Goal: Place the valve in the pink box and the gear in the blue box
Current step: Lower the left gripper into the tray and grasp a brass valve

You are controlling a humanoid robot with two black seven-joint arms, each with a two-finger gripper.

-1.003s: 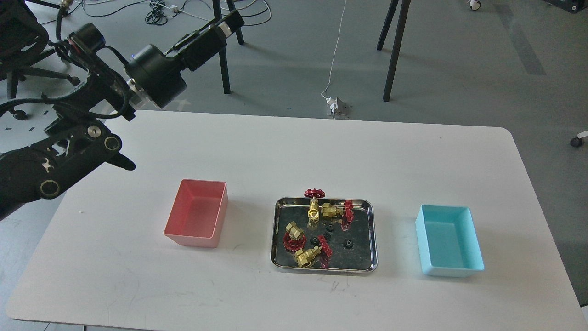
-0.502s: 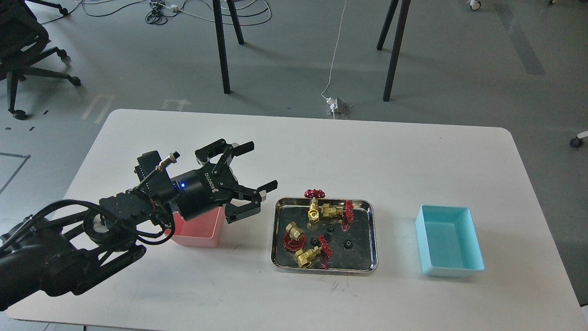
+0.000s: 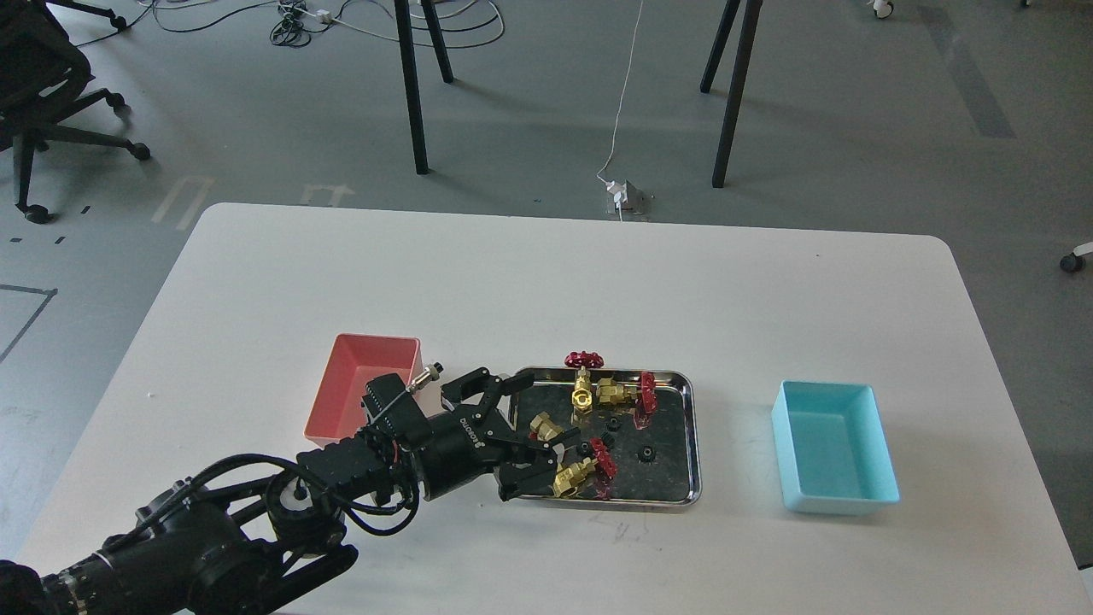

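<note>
four brass valve bodies (red handwheels); left gripper seemingly open.

The left arm is all black, built of thick round joints and flat brackets with open cut-outs. Loose black cables loop along its side near the wrist. The wrist is a smooth cylinder with small white lettering (too small to read). A short silver connector plug sticks out behind it. The left end effector has two black fingers on hinged links.
</note>
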